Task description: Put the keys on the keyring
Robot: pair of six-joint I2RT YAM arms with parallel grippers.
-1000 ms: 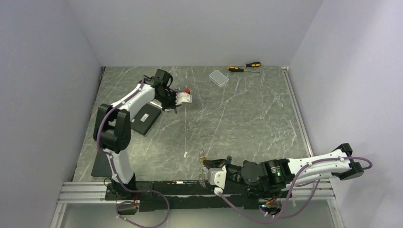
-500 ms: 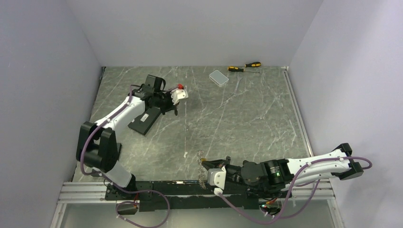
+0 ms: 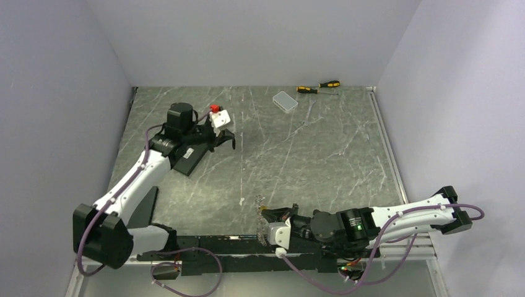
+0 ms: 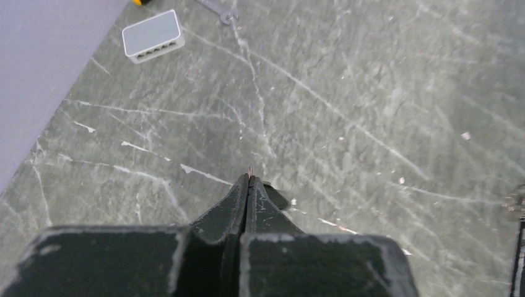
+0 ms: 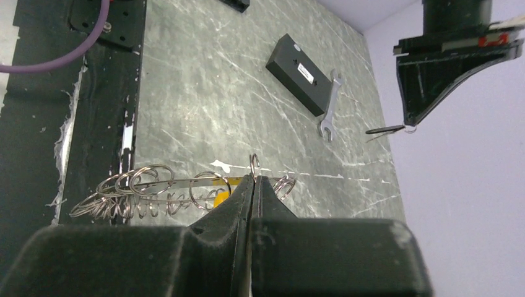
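Observation:
The keyring (image 5: pixel 148 185) is a thin wire strung with several small rings. It sits at the table's near edge (image 3: pixel 260 207), pinched in my shut right gripper (image 5: pixel 252 179) (image 3: pixel 266 213), with its hooked end poking up past the tips. A yellow-headed key (image 5: pixel 218 197) hangs on it. My left gripper (image 3: pixel 227 144) (image 4: pixel 249 178) is held above the back left of the table, shut on a thin dark key (image 5: pixel 385 129) by its small ring. Only a sliver of that key shows in the left wrist view. A tiny pale worn mark on the table top lies near the keyring.
A flat black block (image 3: pixel 189 158) (image 5: pixel 301 73) lies under the left arm, with a silver spanner (image 5: pixel 330 114) beside it. A white box (image 3: pixel 285 101) (image 4: pixel 153 36) and two yellow-and-black screwdrivers (image 3: pixel 319 86) sit at the back wall. The black base rail (image 3: pixel 204 244) runs along the front.
The left arm has swung out and raised its elbow to the left. Its gripper has turned and risen, still shut. The right arm has barely moved.

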